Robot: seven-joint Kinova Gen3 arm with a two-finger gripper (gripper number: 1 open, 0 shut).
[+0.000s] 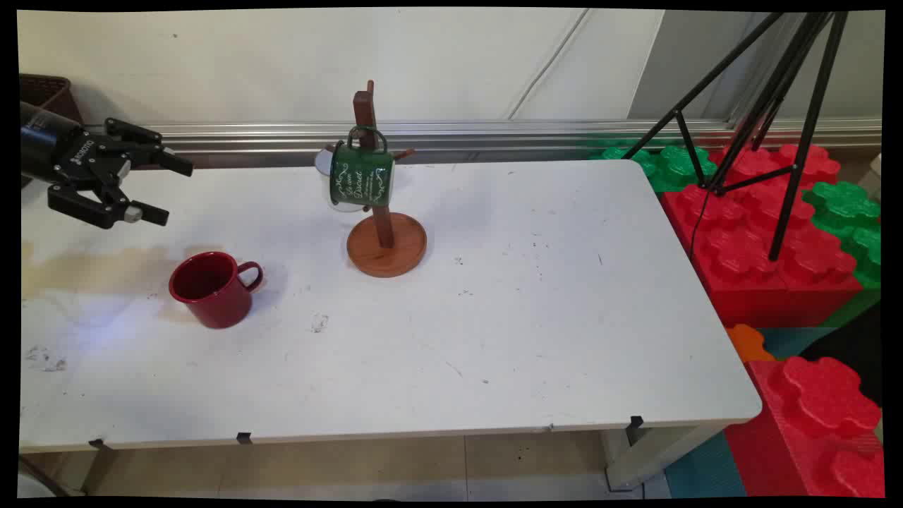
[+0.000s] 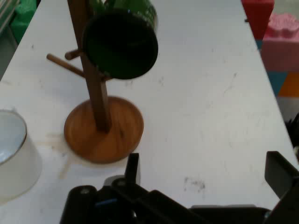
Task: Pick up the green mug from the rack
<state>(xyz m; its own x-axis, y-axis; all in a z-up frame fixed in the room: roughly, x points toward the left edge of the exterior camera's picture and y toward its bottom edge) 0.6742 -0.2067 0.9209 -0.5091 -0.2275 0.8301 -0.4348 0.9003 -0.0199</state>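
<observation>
Tool (image 1: 166, 189) wide open, empty, hovering over surface (image 1: 494, 317), well left of mug tree (image 1: 384, 226). Green mug (image 1: 362, 176) hangs on tree peg. Red mug (image 1: 211, 288) upright front-left of tree. White cup (image 2: 11, 158) behind tree.

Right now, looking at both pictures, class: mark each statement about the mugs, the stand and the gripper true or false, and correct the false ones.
1. The green mug hangs on the wooden mug tree. True.
2. The red mug lies on its side. False: it stands upright, handle towards the mug tree.
3. The gripper holds the red mug. False: its jaws are open and empty, above the table.
4. A white cup stands near the tree's base. True.
</observation>
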